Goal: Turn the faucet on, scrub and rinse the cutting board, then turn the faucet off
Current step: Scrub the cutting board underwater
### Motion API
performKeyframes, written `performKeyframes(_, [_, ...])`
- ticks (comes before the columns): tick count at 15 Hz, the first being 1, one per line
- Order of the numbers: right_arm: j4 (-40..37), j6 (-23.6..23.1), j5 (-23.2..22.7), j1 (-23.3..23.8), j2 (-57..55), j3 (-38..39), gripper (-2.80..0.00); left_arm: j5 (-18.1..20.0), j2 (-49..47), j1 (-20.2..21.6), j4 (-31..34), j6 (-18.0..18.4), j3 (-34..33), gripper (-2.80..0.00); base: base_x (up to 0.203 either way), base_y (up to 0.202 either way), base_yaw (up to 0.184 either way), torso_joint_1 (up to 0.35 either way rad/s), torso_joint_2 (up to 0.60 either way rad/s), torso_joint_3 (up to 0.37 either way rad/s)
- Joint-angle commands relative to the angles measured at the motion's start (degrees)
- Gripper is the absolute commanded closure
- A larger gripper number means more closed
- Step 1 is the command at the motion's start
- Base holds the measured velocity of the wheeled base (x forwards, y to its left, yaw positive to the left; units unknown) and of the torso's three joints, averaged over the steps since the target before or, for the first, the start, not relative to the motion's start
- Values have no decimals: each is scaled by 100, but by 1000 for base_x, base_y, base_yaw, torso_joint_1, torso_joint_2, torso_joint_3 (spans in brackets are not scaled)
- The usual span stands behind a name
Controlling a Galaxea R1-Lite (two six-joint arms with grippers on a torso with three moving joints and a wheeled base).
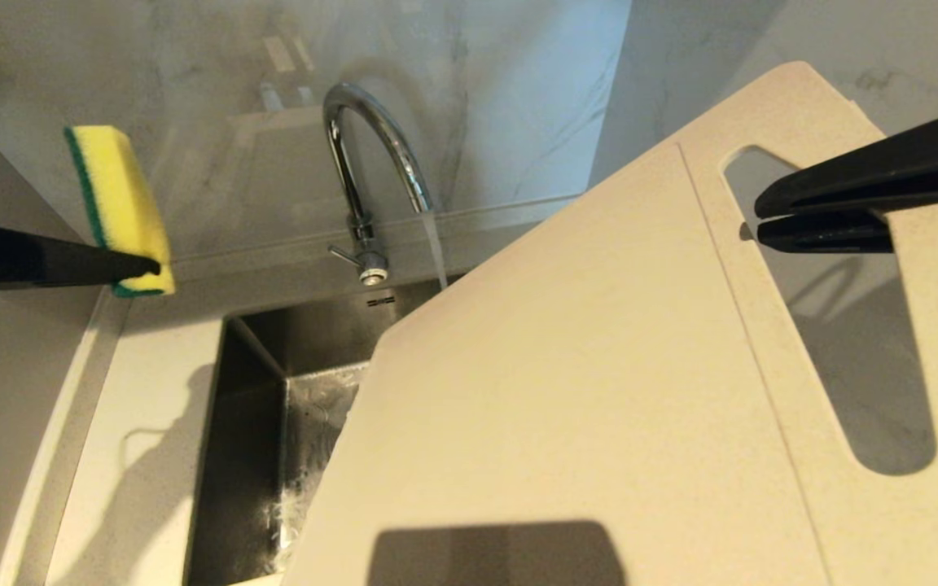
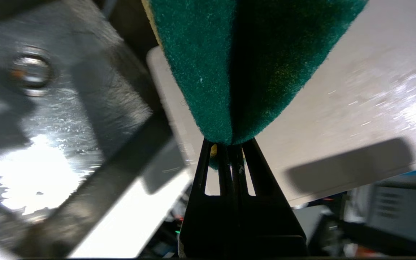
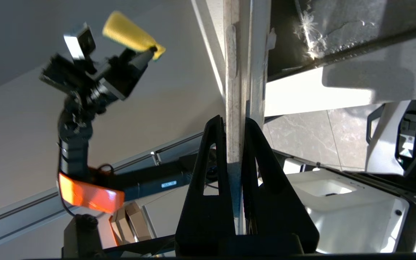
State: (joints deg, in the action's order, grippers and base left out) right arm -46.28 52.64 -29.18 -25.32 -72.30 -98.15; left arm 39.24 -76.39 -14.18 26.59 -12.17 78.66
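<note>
The one cutting board [image 1: 599, 382] fills the lower right of the head view, tilted over the sink [image 1: 257, 423] so that its far corner dips toward the basin. Its handle slot [image 1: 860, 358] sits at the right of the frame. The right gripper [image 1: 770, 218] reaches in from the right edge, roughly level, its two fingers clamped narrow on the board's rim beside the slot; the right wrist view shows the board's thin edge [image 3: 238, 72] pinched between the two black fingers [image 3: 211, 151].

The single faucet [image 1: 371, 146] stands at upper centre, its arched spout pouring a stream of water [image 1: 435, 244] that falls behind the board's upper edge.

At the left of the frame the left gripper [image 1: 147, 267] comes in level from the edge, raised above the counter [image 1: 159, 391], pinching one yellow sponge [image 1: 119, 203] with a green scouring face by its lower end, the sponge standing up and leaning left. The left wrist view shows the green face [image 2: 229, 65] squeezed between closed fingers [image 2: 226, 162], with the board's pale surface [image 2: 356, 108] behind it.
</note>
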Motion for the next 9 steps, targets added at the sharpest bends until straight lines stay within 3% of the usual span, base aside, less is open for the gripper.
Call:
performKeyframes(1, [-38,27,-17,1,37,104,0,56,-746,-534,-13,-361,443,0,0,0,0,0,0,0])
performKeyframes(7, [-22,-17,-43,1,49,261,0,315,-1877,-1475,56,-552,1434,0,0,0,0,0,0,0])
performKeyframes(9, [-13,-17,-43,-7,15,265,0,312,-2133,-1710,400,-550,1789,0,0,0,0,0,0,0])
